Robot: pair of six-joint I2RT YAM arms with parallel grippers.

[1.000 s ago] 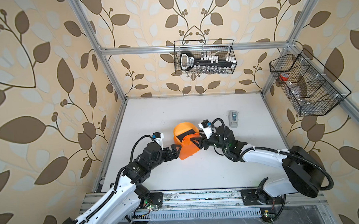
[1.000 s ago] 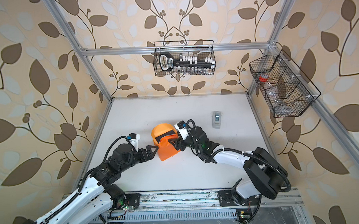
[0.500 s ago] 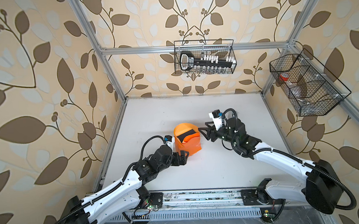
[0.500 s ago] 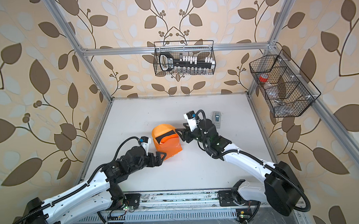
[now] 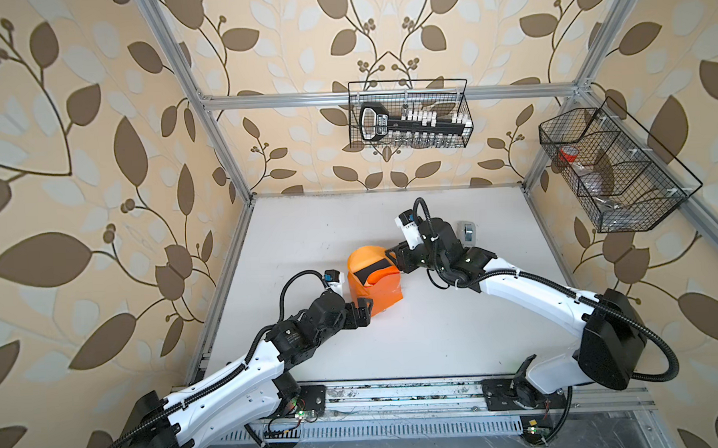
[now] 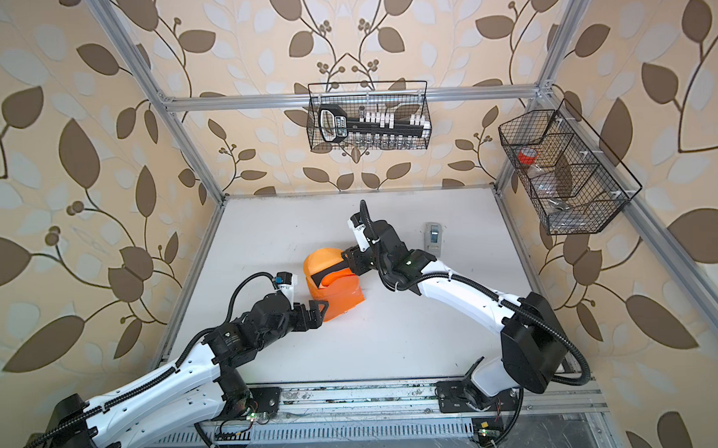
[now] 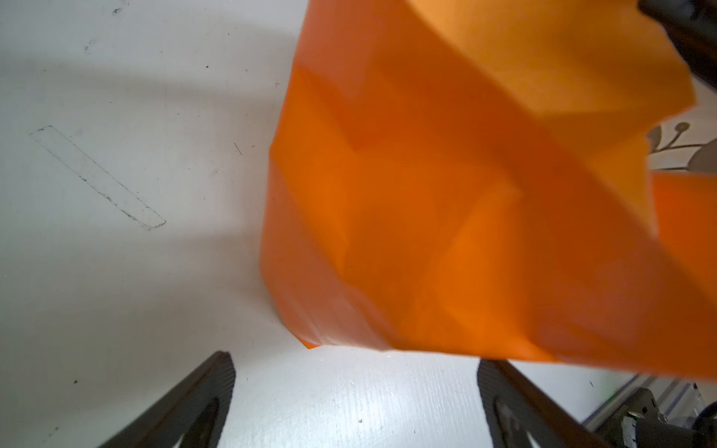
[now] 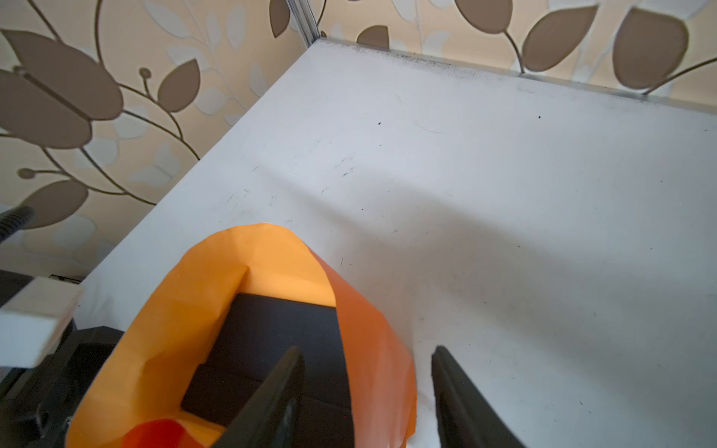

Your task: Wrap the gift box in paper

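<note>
Now mid-wrap: gift box [image 8: 271, 341] at middle of bench [image 5: 437, 334], black top showing, paper [image 5: 377, 291] cupped up round it. Your left hand [image 5: 366, 313] spread wide, just near-left of paper. Your right hand [image 8: 366, 351] half-spread, straddling paper's right flap, not pinching it. Next, likely: pinch flap, fold it across box top.

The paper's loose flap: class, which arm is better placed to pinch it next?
Right, probably: the right gripper straddles the paper flap beside the gift box; the left gripper hangs open, apart.

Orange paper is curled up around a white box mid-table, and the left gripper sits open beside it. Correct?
No: the gift box inside the paper is black, as the right wrist view shows. The left gripper is open beside it.
</note>
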